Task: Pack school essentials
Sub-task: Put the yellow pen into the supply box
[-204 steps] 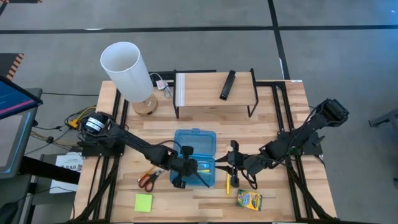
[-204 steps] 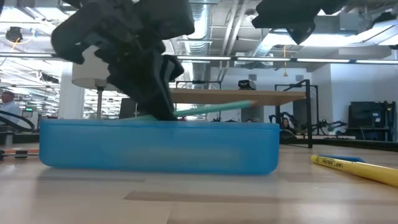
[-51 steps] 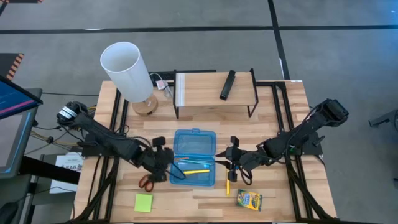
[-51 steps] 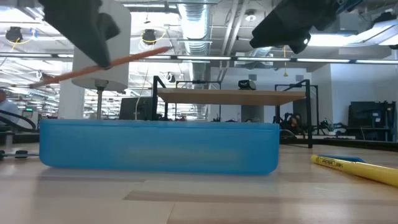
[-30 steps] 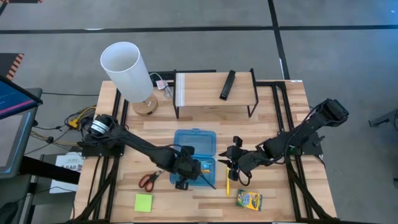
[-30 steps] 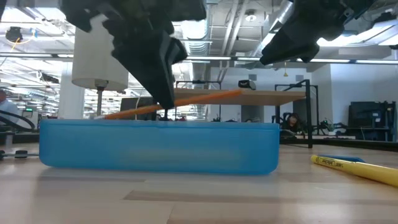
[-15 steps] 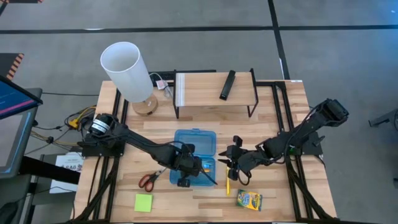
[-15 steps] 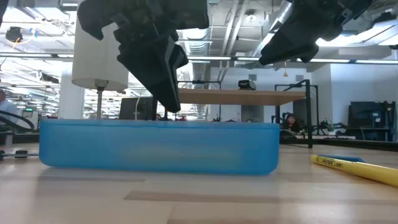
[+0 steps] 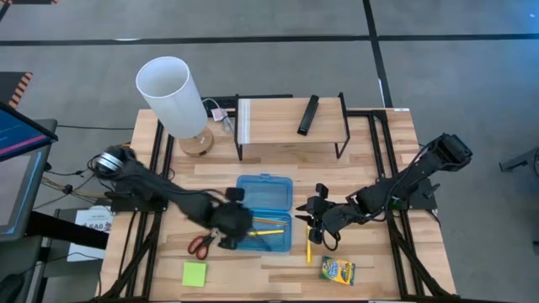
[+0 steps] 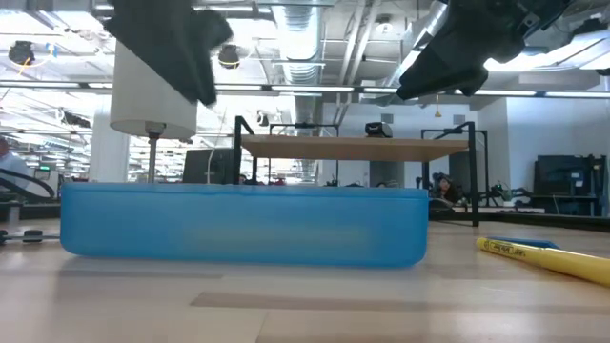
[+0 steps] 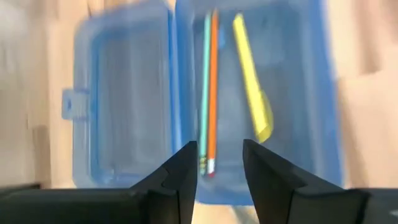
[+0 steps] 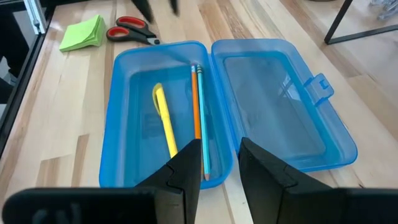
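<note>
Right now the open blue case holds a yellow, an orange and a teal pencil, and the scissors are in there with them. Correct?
Not quite. The scissors are not in the blue case; the right wrist view shows them on the table beside the green sticky-note pad. The yellow, orange and teal pencils do lie inside.

Left gripper (image 9: pixel 229 225) hovers at the blue case's (image 9: pixel 268 189) left edge; scissors (image 9: pixel 200 245) beside it.
</note>
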You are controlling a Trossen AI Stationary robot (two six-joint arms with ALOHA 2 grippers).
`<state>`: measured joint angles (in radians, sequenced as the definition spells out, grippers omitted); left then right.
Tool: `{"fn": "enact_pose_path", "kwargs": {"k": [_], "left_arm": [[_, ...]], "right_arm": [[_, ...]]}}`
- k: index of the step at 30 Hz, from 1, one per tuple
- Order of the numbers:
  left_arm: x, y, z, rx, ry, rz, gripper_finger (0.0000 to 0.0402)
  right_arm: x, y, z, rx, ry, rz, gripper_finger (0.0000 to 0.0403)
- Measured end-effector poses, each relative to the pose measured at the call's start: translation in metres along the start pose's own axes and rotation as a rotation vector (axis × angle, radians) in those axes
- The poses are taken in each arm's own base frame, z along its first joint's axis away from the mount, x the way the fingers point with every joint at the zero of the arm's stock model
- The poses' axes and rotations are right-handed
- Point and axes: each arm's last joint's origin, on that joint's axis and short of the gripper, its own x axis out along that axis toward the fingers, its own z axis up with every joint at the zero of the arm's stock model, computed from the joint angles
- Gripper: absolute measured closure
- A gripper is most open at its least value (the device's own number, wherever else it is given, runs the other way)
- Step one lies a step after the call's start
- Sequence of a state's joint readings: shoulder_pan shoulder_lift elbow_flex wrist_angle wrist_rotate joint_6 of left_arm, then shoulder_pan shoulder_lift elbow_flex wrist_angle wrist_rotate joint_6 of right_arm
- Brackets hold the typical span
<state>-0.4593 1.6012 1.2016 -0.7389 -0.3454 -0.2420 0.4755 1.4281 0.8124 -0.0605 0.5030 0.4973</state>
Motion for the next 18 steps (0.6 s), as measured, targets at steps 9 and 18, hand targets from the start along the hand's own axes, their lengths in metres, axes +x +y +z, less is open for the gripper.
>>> {"fn": "enact_pose_path", "kwargs": {"k": [9,18], "left_arm": [[-0.023,-0.007,-0.064,-0.108,-0.514,-0.147,0.0299],[-0.024,0.000,-0.102,-0.148,-0.623,-0.176,0.0299]], "right_arm": [[0.001,-0.002,0.002,0.007,-0.021,-0.025,0.0275],[0.003,-0.006,0.006,0.026,-0.035,-0.039,0.0275]]}}
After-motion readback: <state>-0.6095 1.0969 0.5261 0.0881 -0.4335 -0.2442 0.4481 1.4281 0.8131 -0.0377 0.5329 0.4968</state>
